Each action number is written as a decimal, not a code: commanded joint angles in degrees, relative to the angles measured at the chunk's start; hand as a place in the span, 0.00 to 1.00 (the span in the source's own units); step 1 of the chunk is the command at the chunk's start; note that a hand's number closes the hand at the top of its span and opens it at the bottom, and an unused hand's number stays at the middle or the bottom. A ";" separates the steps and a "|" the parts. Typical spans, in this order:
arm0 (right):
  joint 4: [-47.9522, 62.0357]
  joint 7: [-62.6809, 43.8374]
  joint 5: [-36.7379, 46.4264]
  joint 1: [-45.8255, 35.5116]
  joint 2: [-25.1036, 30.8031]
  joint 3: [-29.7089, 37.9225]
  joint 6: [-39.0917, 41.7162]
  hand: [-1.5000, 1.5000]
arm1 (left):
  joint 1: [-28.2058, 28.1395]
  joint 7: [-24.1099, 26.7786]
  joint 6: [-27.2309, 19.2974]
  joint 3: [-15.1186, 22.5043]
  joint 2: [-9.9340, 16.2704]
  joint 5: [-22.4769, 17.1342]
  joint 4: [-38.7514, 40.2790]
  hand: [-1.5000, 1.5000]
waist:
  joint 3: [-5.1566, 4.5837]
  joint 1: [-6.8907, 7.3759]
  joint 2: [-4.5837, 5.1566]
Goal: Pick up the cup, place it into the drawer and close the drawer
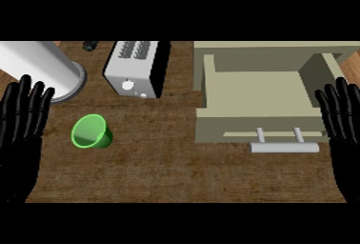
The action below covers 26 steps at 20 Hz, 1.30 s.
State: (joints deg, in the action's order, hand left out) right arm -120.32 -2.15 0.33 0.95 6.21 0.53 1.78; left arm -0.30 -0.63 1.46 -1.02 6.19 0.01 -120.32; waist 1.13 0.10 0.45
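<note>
Your green cup [91, 131] stands upright on the brown surface [175, 167], left of the open drawer [256, 102] and just in front of the toaster [135, 66]. Both hands are released, fingers straight: left hand [25, 114] at the left edge, right hand [341, 114] beside the drawer. The cup may tip over if you nudge its rim while grasping.

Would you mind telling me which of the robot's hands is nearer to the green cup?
The left hand. It rests open at the view's left edge, just left of the green cup. The right hand rests open at the right edge, beyond the open drawer.
</note>
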 commanded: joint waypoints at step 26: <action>5.45 -1.04 0.38 -6.72 1.82 3.29 3.40 0.00 | -4.67 14.12 3.96 -14.16 -1.71 -11.35 28.92 0.00 | -1.17 0.01 -0.35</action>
State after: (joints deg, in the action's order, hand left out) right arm -116.47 -2.61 1.31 -3.36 7.70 2.87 5.06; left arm -3.34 6.72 3.67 -11.91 3.51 -11.57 -99.05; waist -0.01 0.04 0.02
